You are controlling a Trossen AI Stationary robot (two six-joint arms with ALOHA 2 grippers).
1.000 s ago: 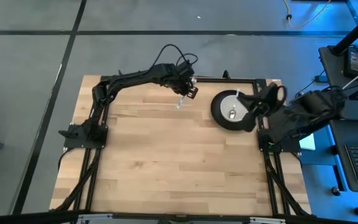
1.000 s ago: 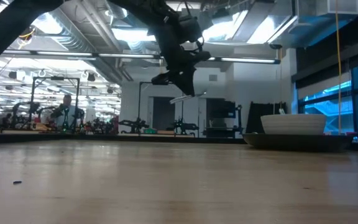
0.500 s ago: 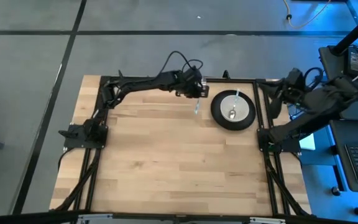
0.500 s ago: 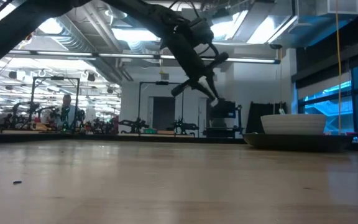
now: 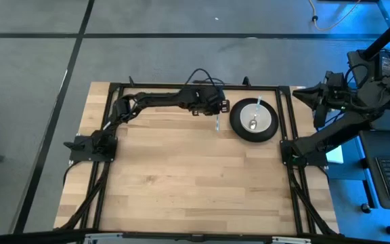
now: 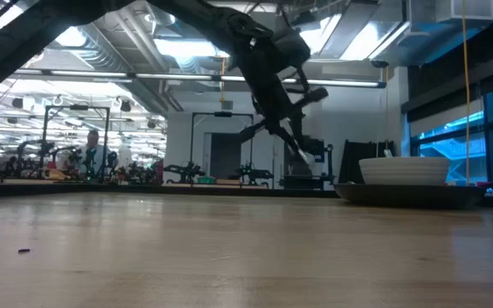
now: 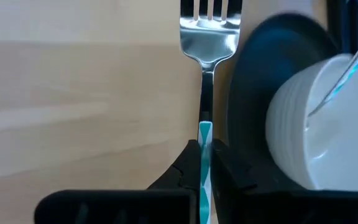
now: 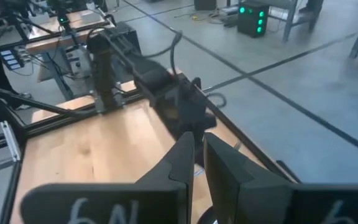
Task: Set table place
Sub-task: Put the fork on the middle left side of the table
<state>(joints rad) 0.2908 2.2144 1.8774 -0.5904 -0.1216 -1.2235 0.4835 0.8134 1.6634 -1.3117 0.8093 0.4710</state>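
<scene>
Fork (image 7: 209, 37), silver, thin and stiff, probably light and slippery, was held by the handle end, the sensible place to grip, in the closed left gripper (image 7: 204, 163), above the table (image 5: 181, 176) just beside the black plate (image 5: 239, 129); plate carried the white bowl (image 5: 254, 117), itself likely fragile, with a spoon (image 5: 254, 122) lying inside; right gripper (image 8: 197, 152), nearly closed and empty, was raised off past the table's right edge.
</scene>
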